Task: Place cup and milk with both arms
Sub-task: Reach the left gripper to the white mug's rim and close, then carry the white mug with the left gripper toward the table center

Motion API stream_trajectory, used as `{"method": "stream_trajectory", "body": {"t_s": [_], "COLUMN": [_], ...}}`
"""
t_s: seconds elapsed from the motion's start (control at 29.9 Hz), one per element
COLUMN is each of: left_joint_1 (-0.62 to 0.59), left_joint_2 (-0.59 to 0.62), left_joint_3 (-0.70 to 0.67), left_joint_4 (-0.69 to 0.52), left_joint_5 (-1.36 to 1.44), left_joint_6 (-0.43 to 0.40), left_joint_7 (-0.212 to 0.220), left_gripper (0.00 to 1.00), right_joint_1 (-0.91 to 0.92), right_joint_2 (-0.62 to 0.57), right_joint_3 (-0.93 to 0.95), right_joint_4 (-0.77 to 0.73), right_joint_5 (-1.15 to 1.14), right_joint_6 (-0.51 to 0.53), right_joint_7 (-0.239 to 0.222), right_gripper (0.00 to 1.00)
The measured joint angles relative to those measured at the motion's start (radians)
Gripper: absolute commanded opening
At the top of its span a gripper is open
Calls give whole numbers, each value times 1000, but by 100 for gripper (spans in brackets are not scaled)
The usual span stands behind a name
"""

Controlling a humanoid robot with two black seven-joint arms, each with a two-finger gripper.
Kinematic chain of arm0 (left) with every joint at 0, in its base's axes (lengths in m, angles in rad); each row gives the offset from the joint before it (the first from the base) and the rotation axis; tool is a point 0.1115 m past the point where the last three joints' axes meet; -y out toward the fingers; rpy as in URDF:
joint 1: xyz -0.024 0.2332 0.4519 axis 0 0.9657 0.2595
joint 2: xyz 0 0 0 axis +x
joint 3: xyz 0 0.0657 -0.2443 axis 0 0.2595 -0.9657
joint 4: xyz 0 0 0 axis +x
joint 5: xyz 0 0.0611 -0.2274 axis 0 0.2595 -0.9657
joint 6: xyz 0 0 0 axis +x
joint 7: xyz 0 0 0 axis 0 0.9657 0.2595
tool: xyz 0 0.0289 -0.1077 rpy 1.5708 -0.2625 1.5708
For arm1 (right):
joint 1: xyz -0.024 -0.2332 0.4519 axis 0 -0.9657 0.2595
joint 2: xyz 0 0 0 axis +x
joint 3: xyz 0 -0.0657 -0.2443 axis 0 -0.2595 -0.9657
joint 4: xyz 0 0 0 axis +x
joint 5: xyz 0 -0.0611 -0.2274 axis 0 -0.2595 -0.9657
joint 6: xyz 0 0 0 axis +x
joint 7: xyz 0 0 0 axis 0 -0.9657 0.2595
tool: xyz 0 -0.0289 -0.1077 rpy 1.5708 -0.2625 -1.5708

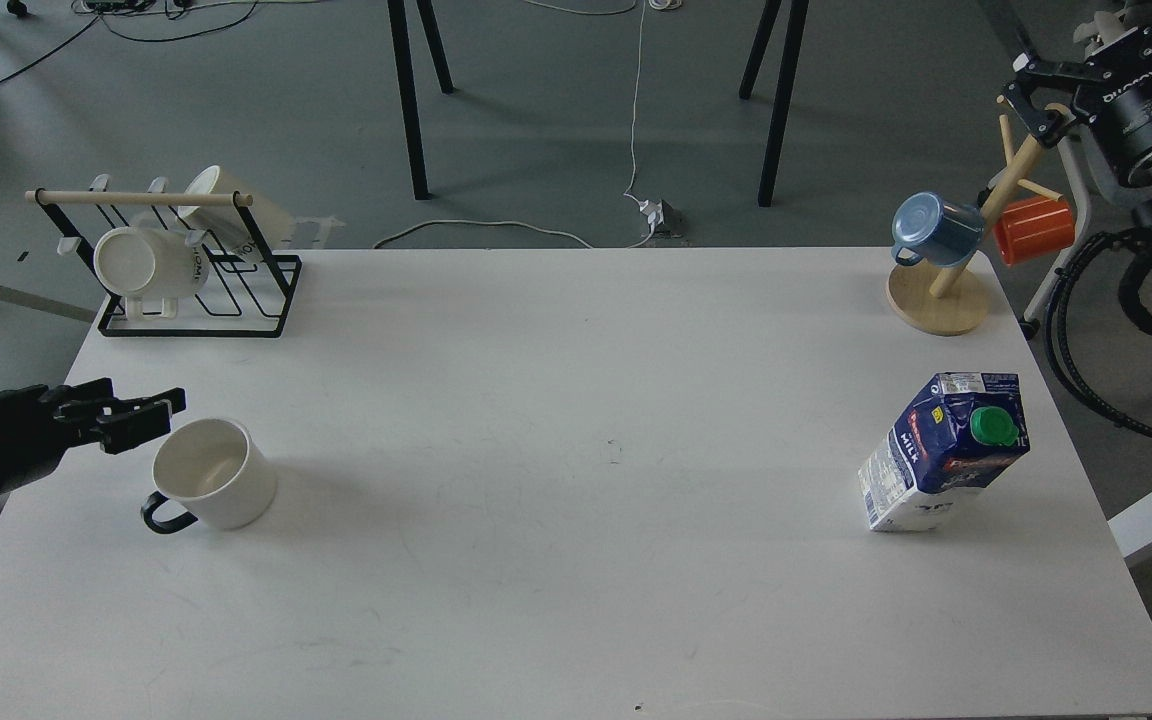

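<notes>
The cup (214, 487), a white mug with a black loop handle at its lower left, stands upright at the table's left. My left gripper (148, 412) comes in low from the left edge, pointing right. Its fingertips are just left of the cup's rim, apart from it, and the jaws look open and empty. The milk (946, 452), a blue and white carton with a green cap, stands at the table's right. My right gripper (1028, 98) is high at the far right, off the table, by the top of the wooden mug tree, open and empty.
A black wire rack (198, 288) with cream mugs stands at the back left corner. A wooden mug tree (939, 300) holding a blue cup (934, 228) and an orange cup (1034, 228) stands at the back right. Black table legs stand behind the white table (576, 560).
</notes>
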Motion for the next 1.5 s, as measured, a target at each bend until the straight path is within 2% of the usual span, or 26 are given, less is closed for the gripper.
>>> {"method": "stream_trajectory", "body": {"t_s": [0.2,0.43,0.6,0.7,0.9,1.0,1.24,1.4,1.5], "left_joint_1": [2,8,9,10,10,2,-55,-199,-275], "left_joint_2": [-72,-95,-99,-101,-106,-108,-103,-92,-128], "left_joint_3": [108,135,135,135,135,134,120,117,117], "left_joint_4": [132,149,149,149,149,145,73,-78,-122], "left_joint_5": [52,52,52,52,49,49,44,43,44], "left_joint_6": [118,137,143,144,138,128,53,-93,-168], "left_joint_7": [-4,-16,-41,-69,-76,-80,-94,-83,-39], "left_gripper": [83,56,25,23,7,2,2,2,2], "right_joint_1": [0,5,5,5,6,6,6,70,146], "right_joint_2": [1,1,1,1,-1,-1,-8,-14,-9], "right_joint_3": [0,-1,0,0,0,0,1,2,0], "right_joint_4": [-3,-7,-9,-11,-12,-12,-9,-12,-15], "right_joint_5": [0,-23,-29,-31,-31,-31,-31,-30,-29], "right_joint_6": [0,0,0,0,0,0,0,0,0], "right_joint_7": [0,0,0,0,0,0,0,-2,-3], "right_gripper": [100,100,100,100,100,100,100,100,100]}}
